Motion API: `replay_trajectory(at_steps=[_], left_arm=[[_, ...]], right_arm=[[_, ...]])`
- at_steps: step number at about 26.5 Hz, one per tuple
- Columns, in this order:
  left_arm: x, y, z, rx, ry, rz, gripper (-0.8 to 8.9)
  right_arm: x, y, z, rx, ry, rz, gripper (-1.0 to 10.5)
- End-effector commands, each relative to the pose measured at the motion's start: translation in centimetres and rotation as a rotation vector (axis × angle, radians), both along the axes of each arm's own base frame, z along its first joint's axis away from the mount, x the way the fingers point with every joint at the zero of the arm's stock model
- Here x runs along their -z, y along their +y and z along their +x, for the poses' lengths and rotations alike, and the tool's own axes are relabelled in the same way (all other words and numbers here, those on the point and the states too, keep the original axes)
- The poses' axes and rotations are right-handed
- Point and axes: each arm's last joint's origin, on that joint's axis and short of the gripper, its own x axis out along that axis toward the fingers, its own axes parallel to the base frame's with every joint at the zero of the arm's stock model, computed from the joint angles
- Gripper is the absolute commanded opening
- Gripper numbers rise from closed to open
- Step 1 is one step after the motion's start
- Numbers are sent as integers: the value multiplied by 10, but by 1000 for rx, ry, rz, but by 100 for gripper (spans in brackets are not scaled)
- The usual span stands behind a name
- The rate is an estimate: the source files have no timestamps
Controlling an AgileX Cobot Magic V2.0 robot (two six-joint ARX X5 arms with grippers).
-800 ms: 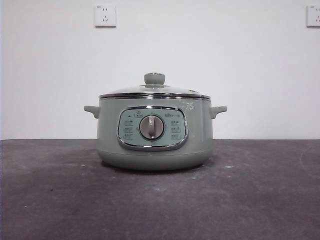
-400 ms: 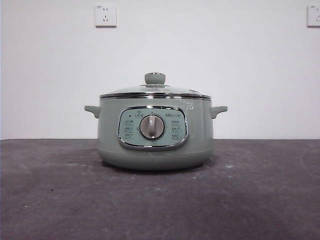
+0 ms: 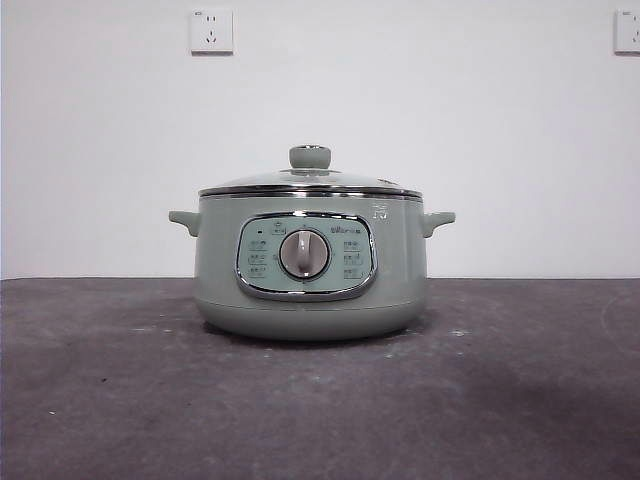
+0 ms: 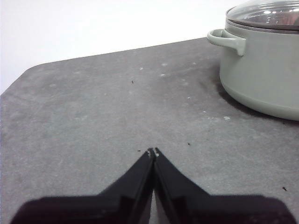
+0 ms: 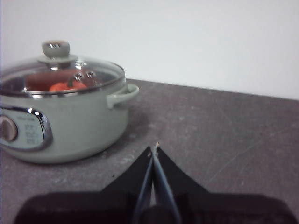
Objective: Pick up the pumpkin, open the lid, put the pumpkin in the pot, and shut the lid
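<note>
The pale green pot (image 3: pixel 310 265) stands in the middle of the dark table, with the lid (image 3: pixel 310 180) seated on it, chrome rim all round and the green knob on top. In the right wrist view the pot (image 5: pixel 70 126) shows with the glass lid (image 5: pixel 60 74) closed, and the orange pumpkin (image 5: pixel 65 86) lies inside under the glass. In the left wrist view the pot (image 4: pixel 261 70) stands off to one side. My left gripper (image 4: pixel 153 151) is shut and empty over bare table. My right gripper (image 5: pixel 154 148) is shut and empty, apart from the pot. Neither arm shows in the front view.
Grey table (image 3: pixel 320 400) with a white wall behind; two wall sockets (image 3: pixel 211 30) sit high up. The table's far edge and rounded corner (image 4: pixel 28 74) show in the left wrist view.
</note>
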Motion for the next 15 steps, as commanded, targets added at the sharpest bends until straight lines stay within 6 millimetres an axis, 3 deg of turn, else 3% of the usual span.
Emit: replay_trajectory(at_steps=[1, 15], left_arm=[[5, 0, 1, -6, 15, -10, -4], [5, 0, 1, -6, 14, -10, -4]], right_arm=[[9, 0, 1, 8, 7, 11, 1], [28, -7, 3, 250, 132, 58, 1]])
